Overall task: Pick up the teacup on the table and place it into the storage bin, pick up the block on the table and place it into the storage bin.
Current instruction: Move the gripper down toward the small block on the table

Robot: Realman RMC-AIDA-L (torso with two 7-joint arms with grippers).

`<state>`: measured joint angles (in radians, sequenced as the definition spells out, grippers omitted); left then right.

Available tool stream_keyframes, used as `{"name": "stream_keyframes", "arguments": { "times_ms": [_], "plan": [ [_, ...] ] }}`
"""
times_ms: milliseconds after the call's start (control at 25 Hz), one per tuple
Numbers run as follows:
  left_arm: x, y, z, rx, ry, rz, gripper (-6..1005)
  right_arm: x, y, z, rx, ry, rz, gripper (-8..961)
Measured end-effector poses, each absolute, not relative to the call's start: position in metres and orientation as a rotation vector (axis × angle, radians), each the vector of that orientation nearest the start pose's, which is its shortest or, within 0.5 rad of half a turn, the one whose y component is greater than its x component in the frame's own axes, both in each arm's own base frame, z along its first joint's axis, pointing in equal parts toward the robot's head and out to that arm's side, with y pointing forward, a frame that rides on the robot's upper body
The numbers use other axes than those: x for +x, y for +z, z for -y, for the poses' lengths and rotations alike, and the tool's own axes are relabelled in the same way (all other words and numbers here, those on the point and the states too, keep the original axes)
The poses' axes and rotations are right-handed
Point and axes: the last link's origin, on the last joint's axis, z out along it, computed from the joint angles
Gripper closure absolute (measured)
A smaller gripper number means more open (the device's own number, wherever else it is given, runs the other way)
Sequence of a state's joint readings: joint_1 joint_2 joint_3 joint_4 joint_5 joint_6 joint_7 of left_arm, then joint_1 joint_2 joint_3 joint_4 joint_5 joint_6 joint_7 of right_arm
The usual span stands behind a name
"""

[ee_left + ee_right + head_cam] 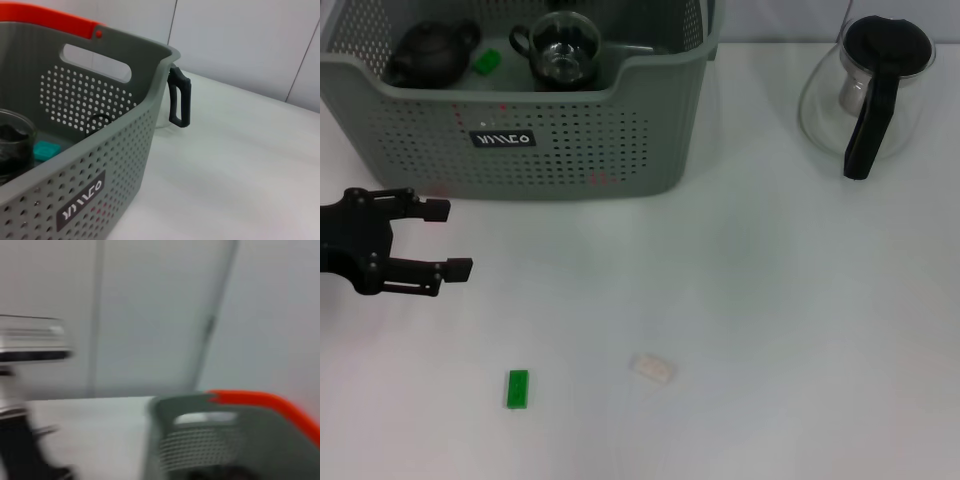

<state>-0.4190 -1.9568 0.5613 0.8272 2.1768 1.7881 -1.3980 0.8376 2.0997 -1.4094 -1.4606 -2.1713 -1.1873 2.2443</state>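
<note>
We find the storage bin [560,140] at the far left of the table [770,300], and in it a teapot [428,55] to the left, a teacup [558,48] to the right and a small block [486,62] between them. Well to the right of the bin, at the far right of the table, stands a glass jug [873,90] with its handle turned toward us. Nearer to us, the left gripper [448,240] sits over the table in front of the bin's left end, its fingers parted, and nearer still lie a second block [517,389] and, to its right, a small wrapped piece [652,368], apart from each other.
</note>
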Motion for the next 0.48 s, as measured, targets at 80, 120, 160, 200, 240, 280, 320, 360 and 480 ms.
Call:
{"name": "stream_keyframes", "arguments": {
  "times_ms": [80, 120, 160, 200, 240, 280, 320, 360, 480],
  "plan": [
    [-0.314, 0.080, -0.291, -2.769, -0.449, 0.615, 123, 0.000, 0.005, -0.360, -2.827, 0.297, -0.035, 126],
    [-0.314, 0.081, -0.291, -2.769, -0.447, 0.613, 123, 0.000, 0.005, -0.360, -2.827, 0.297, -0.035, 126],
    [-0.315, 0.082, -0.291, -2.770, -0.446, 0.611, 123, 0.005, 0.005, -0.355, -2.856, 0.268, -0.053, 127],
    [-0.315, 0.082, -0.291, -2.770, -0.446, 0.611, 124, 0.012, 0.004, -0.349, -2.894, 0.218, -0.084, 127],
    [-0.315, 0.082, -0.290, -2.771, -0.444, 0.608, 124, 0.020, 0.001, -0.343, -2.935, 0.157, -0.129, 127],
    [-0.315, 0.082, -0.290, -2.772, -0.444, 0.605, 124, 0.025, 0.000, -0.340, -2.959, 0.115, -0.157, 127],
    [-0.314, 0.082, -0.290, -2.774, -0.443, 0.601, 124, 0.033, -0.004, -0.337, -2.989, 0.045, -0.208, 127],
    [-0.314, 0.082, -0.290, -2.776, -0.441, 0.595, 125, 0.038, -0.008, -0.334, -3.006, -0.016, -0.245, 127],
    [-0.314, 0.080, -0.289, -2.792, -0.429, 0.581, 125, 0.050, -0.022, -0.329, -3.027, -0.184, -0.327, 127]
  ]
}}
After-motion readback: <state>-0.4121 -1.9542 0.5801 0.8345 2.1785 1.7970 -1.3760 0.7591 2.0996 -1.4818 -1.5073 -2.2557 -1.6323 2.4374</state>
